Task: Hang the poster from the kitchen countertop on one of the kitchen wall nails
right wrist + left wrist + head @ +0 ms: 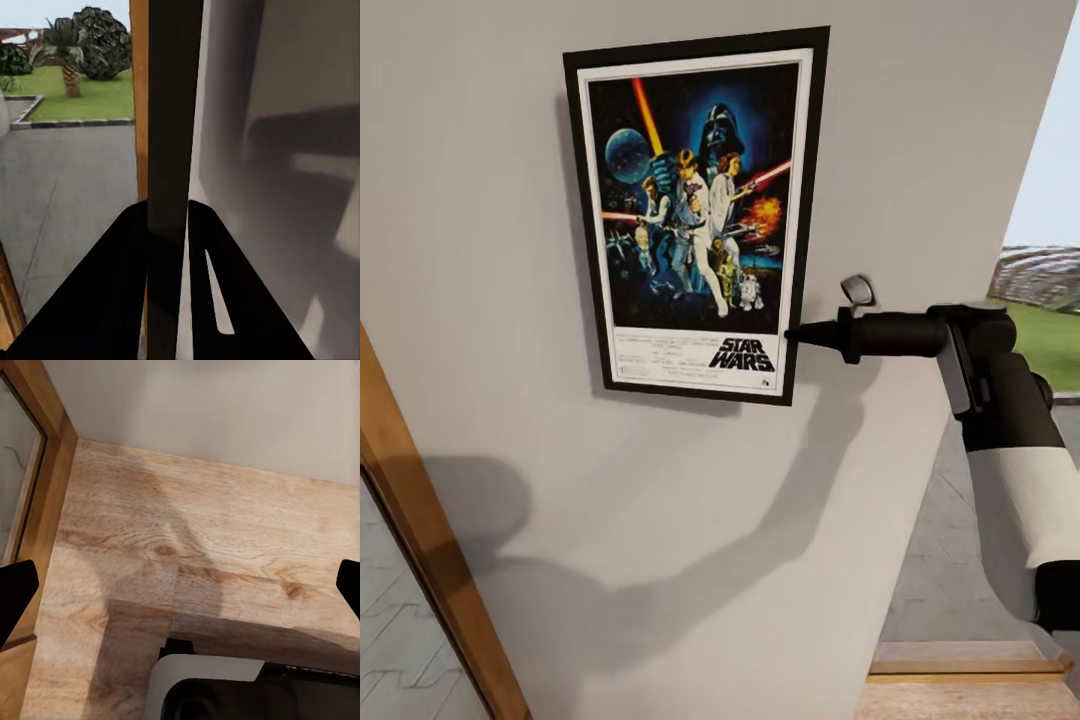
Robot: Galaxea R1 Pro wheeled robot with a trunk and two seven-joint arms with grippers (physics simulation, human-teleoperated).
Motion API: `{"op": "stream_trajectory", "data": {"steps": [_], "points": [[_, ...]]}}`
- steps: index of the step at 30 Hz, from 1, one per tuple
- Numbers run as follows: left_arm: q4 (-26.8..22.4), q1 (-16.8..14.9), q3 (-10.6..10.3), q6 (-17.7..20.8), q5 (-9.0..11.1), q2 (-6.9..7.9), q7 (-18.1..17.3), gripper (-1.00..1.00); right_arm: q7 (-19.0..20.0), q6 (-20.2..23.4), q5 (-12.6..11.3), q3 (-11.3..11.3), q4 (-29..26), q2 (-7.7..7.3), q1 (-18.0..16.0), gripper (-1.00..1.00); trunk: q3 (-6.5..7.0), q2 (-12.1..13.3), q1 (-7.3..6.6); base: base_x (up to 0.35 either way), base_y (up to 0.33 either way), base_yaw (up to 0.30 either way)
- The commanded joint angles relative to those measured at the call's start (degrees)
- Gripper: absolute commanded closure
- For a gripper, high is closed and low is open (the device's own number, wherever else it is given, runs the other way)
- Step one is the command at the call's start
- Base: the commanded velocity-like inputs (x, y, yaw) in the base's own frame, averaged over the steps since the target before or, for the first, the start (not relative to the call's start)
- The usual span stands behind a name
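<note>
Head view: right gripper pinches the poster's lower right edge.

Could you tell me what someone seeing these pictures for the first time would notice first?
The eye goes first to the poster, a colourful black-framed Star Wars print held a little off the pale grey wall. Next comes the right gripper, pinching the frame's lower right edge; in the right wrist view its fingers close on either side of the dark frame.
</note>
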Motion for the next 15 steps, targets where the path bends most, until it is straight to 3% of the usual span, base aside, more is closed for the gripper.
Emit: {"op": "stream_trajectory", "data": {"steps": [1, 15], "points": [[0.0, 0.0, 0.3, 0.0, 0.0, -0.03, -0.4, -1.00, 0.1, 0.3, -0.4, 0.1, 0.0, -0.06, 0.1, 1.00, -0.01, 0.0, 0.02, 0.000, 0.000, 0.000], [0.0, 0.0, 0.3, 0.0, 0.0, -0.03, -0.4, -1.00, 1.0, -2.2, -0.3, 0.1, 0.2, -0.07, 2.2, 1.00, -0.01, 0.0, 0.02, 0.000, 0.000, 0.000]]}}
